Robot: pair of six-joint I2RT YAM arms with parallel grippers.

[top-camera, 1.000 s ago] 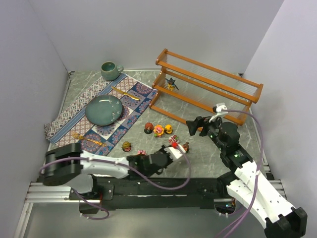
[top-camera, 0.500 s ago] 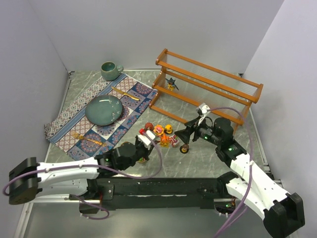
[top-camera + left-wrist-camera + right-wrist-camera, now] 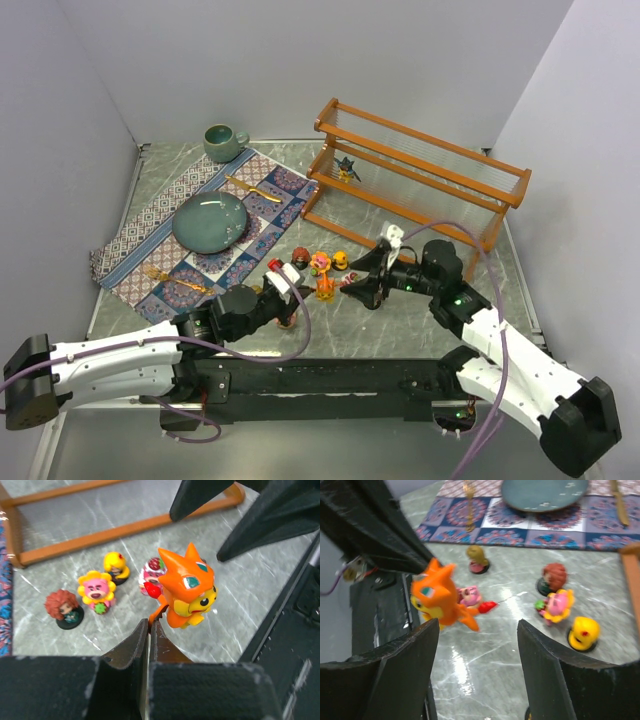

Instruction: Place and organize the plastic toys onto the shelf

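Observation:
My left gripper (image 3: 303, 289) (image 3: 150, 622) is shut on the tail of an orange plastic toy (image 3: 325, 287) (image 3: 187, 592) and holds it above the table. My right gripper (image 3: 355, 285) (image 3: 477, 630) is open and faces the orange toy (image 3: 437, 600), which hangs just past its left finger. On the table stand a red-haired toy (image 3: 300, 257) (image 3: 64, 609), a pink flower toy (image 3: 320, 263) (image 3: 95, 592) and a yellow toy (image 3: 340, 261) (image 3: 116, 567). A dark spiky toy (image 3: 346, 169) stands on the orange-brown shelf (image 3: 420, 175).
A pink toy (image 3: 468, 595) and a blond toy (image 3: 477, 557) stand nearer the left arm. At the left, a patterned mat (image 3: 150, 225) carries a teal plate (image 3: 210, 222) and gold cutlery. A green mug (image 3: 222, 142) stands at the back. Grey walls close in both sides.
My right gripper has come left and down from near the shelf to the toys. My left arm has drawn back to the left and now holds the orange toy in front of the right gripper.

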